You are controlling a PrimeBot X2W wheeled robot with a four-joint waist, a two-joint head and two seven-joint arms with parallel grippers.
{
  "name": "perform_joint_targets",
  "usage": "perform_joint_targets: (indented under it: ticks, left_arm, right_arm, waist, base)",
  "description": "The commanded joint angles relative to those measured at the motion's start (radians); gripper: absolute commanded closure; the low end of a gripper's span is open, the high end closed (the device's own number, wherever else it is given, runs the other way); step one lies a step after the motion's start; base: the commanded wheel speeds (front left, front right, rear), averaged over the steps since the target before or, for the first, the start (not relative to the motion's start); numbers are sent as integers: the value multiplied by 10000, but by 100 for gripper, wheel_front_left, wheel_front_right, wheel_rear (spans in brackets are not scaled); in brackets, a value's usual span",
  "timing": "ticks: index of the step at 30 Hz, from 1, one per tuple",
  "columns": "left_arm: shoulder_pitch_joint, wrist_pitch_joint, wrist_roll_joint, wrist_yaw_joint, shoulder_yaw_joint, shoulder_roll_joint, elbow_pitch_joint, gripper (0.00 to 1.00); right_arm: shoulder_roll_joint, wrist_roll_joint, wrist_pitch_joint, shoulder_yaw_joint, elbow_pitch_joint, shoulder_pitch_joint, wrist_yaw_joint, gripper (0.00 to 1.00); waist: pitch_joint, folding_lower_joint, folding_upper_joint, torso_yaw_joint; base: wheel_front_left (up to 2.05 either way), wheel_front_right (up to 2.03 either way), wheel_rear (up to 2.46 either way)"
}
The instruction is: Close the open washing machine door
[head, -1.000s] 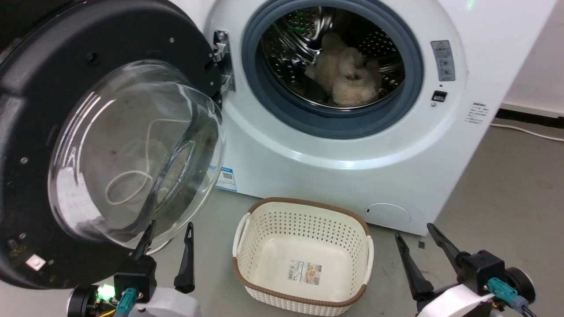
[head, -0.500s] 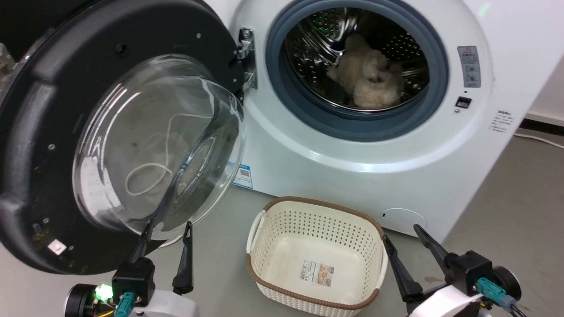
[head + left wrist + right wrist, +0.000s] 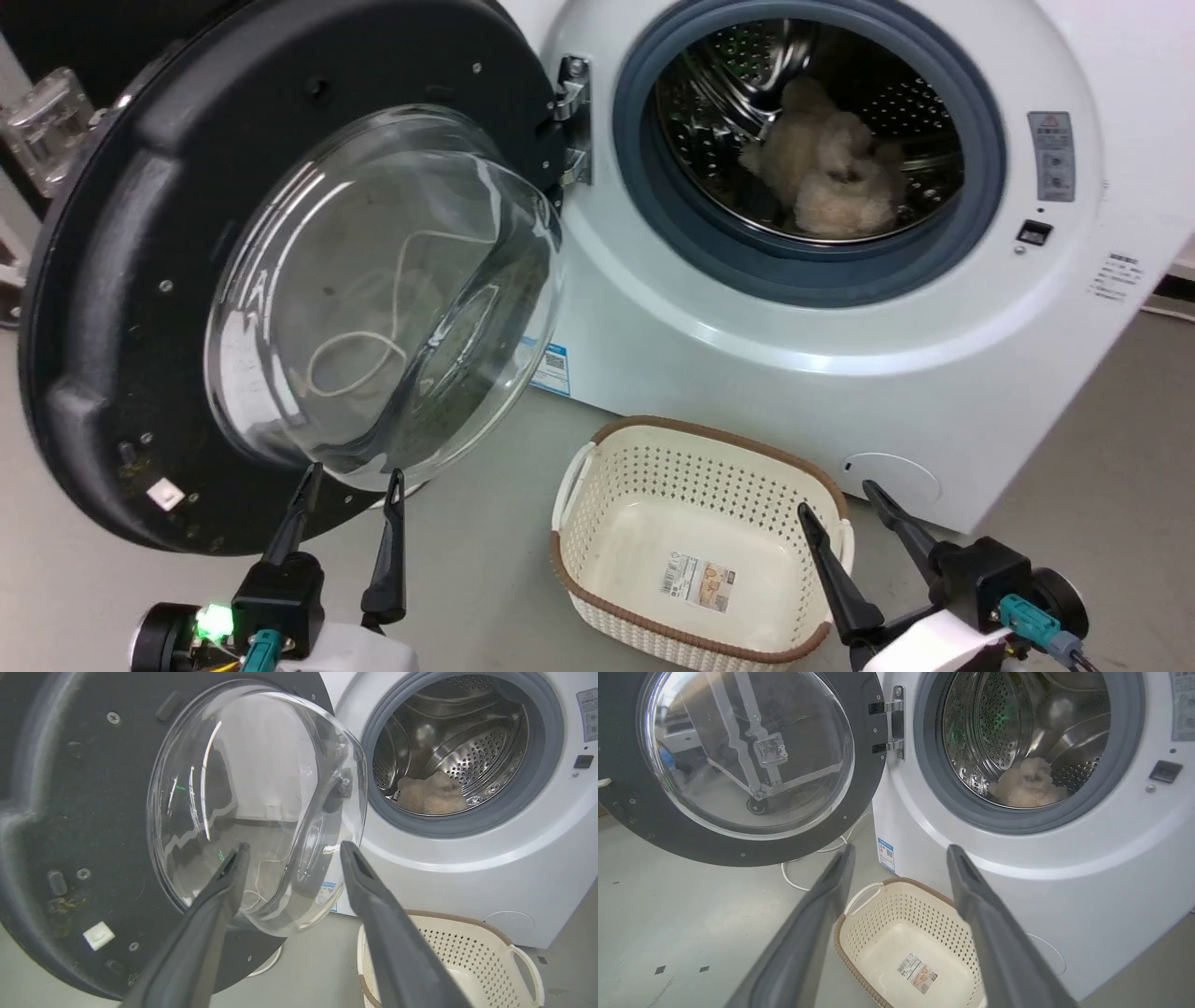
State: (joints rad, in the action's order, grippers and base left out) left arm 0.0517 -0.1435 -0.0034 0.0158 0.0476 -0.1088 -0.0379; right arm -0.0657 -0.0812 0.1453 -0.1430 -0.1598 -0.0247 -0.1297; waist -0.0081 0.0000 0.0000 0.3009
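Glass bowl and black rim marked the washing machine door (image 3: 299, 280), which stood wide open at the upper left of the head view, hung on its hinge (image 3: 571, 121) beside the white washer (image 3: 747, 345). At the lower left the left gripper (image 3: 355, 471) had its fingers spread and empty, tips just under the bowl's lower edge; contact could not be judged. At the lower right the right gripper (image 3: 836, 497) was likewise parted and empty, by the cream basket (image 3: 709, 431). A pale fluffy item (image 3: 831, 177) lay in the drum.

Slim dark fingers (image 3: 387, 551), teal cable plugs (image 3: 1020, 616)
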Motion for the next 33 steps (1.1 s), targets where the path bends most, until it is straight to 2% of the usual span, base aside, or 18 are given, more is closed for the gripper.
perform_joint_targets:
  ticks: [1, 19, 20, 21, 22, 27, 31, 33]
  left_arm:
    - [142, -194, -56, 81, 34, -92, -78, 0]
    - [186, -591, -73, 64, 284, -225, -67, 0]
    - [197, -633, -118, 26, 313, -232, -27, 65]
    - [197, -633, -118, 26, 313, -232, -27, 65]
    - [199, -654, -149, 12, 315, -228, -11, 100]
    - [178, -758, -193, -12, 324, -227, -126, 100]
    - [26, -842, -488, -3, -64, -190, -603, 100]
    - [-99, -884, -363, 67, -317, -359, -846, 100]
  right_arm:
    - [-61, -152, 181, -130, -140, -197, -6, 0]
    - [-67, -322, 576, -391, -542, -206, -8, 0]
    - [-63, -338, 618, -423, -575, -195, -8, 0]
    - [-63, -338, 618, -423, -575, -195, -8, 0]
    - [-61, -347, 639, -438, -593, -189, -8, 0]
    - [-52, -391, 743, -477, -673, -149, -8, 0]
    - [-26, -412, 826, -415, -690, -51, -9, 0]
    - [-9, -407, 868, -362, -681, 28, -9, 0]
  waist:
    - [-8, 0, 0, 196]
    - [-17, 0, 0, 987]
    - [-13, 0, 0, 1073]
    - [-13, 0, 0, 1073]
    - [-12, 0, 0, 1116]
    - [-25, 0, 0, 1321]
    - [-63, 0, 0, 1467]
    - [-78, 0, 0, 1538]
  base:
    - [0, 0, 0]
    - [0, 0, 0]
    - [0, 0, 0]
    - [0, 0, 0]
    - [0, 0, 0]
    - [0, 0, 0]
    - [0, 0, 0]
    - [0, 0, 0]
